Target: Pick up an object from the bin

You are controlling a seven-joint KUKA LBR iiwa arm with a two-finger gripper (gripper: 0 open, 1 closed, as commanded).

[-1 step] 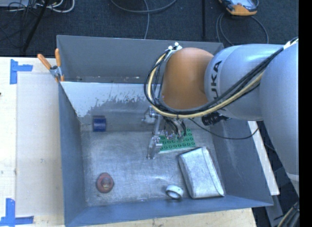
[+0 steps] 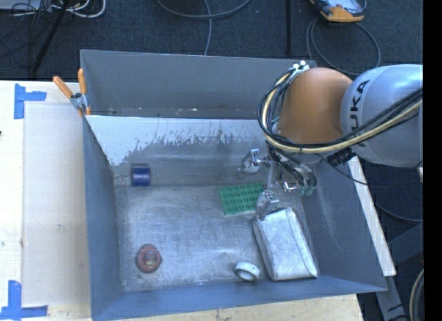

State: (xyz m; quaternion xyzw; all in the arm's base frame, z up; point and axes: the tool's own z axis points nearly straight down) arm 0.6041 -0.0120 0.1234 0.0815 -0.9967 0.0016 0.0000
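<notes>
1. Reaching in from the right over the bin point(image 2: 173, 95): the arm point(image 2: 387, 105), with an orange cover point(image 2: 311, 105) at the wrist and cables point(image 2: 273, 99) looped round it.
2. Down low in the bin's right half, just below that cover: the gripper point(image 2: 268, 202), pointed at the floor.
3. Gripper wide or narrow: cannot tell, with the metal parts crowded together there and partly hidden under the wrist.
4. Just left of the gripper, near the bin's middle: a green plate point(image 2: 240, 199), flat on the floor, set a little askew and dotted with rows of small holes.
5. Just in front of the gripper: a grey pouch point(image 2: 284, 244), oblong and silvery, lying flat along the foot of the right wall and running toward the front-right corner.
6. Gripper tip placed at the spot where the plate's right edge and the pouch's back end come together; on the one, the other or neither, cannot tell.
7. Beside the pouch's front-left corner, close to the front wall: a white ring point(image 2: 246, 270), lying flat.
8. Toward the front-left corner, well apart from the gripper: a brown disc point(image 2: 148, 258), round and lying flat.
9. At the left, by the foot of the back wall: a blue cylinder point(image 2: 141, 174), small, well apart from everything else.
</notes>
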